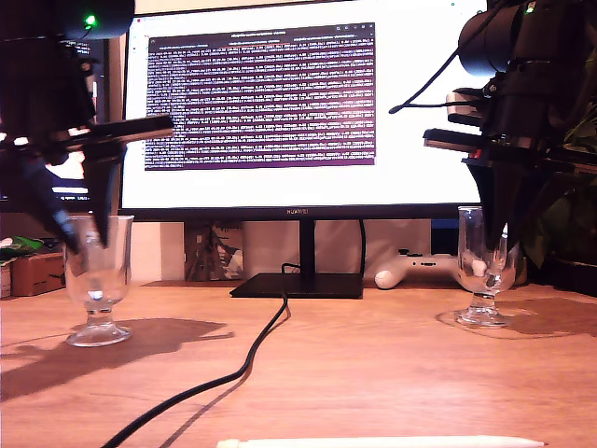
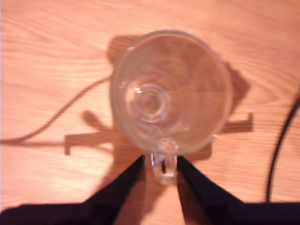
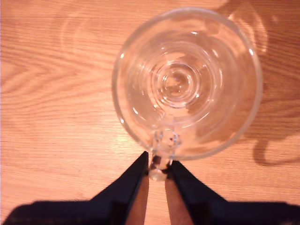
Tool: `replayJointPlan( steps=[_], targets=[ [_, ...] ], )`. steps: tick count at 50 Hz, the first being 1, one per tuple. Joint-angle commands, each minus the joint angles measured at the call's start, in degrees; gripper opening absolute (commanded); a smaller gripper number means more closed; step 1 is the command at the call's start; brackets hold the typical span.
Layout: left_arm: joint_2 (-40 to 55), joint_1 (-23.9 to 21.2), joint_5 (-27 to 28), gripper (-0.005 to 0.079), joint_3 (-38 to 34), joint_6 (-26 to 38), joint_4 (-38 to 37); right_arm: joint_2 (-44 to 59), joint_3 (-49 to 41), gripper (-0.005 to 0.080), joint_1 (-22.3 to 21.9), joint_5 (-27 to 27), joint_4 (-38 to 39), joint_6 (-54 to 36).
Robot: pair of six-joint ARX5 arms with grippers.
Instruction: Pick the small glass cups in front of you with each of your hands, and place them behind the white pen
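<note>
Two clear glass cups stand upright on the wooden desk. One cup (image 1: 98, 280) (image 2: 171, 91) is at the exterior view's left. My first gripper (image 1: 86, 245) (image 2: 160, 159) is open, its black fingers (image 2: 126, 180) on either side of that cup's loop handle (image 2: 164, 166) with a small gap. The other cup (image 1: 483, 266) (image 3: 187, 82) is at the exterior view's right. My second gripper (image 1: 499, 245) (image 3: 157, 165) is shut on its handle (image 3: 159, 159), and the foot rests on the desk. The white pen (image 1: 382, 441) lies along the exterior view's bottom edge.
A black cable (image 1: 252, 359) (image 2: 281, 140) snakes from the monitor stand (image 1: 298, 285) toward the front between the cups. A large lit monitor (image 1: 298, 103) fills the back. A white game controller (image 1: 415, 269) lies behind the exterior view's right cup.
</note>
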Motion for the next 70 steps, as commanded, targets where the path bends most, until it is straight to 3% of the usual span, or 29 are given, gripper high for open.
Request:
replayJointPlan(
  steps=[1,11,18,50,70],
  targets=[
    [-0.02,0.31,-0.39,0.0120,-0.59,1.11,0.02,0.57,0.35,-0.0011,-0.09,-0.02,0.24,-0.15],
    [-0.02,0.55,-0.35,0.0096,-0.59,1.27,0.22,0.57,0.35,-0.0011,-0.09,-0.04,-0.04,-0.15],
    [-0.02,0.59,-0.35,-0.0027,-0.59,2.32,0.17,0.57,0.35,-0.0011,-0.09,-0.02,-0.15,-0.15],
    [-1.38,0.87,-0.31,-0.0024,-0.48,14.21,-1.07,-2.32,0.35,-0.0011,-0.09,-0.02,-3.34,-2.19],
    [-7.08,-1.18,0.02,-0.0024,-0.46,23.58,-1.46,-8.55,0.35,-0.0011,1.73,-0.28,-6.47,-8.72]
  ],
)
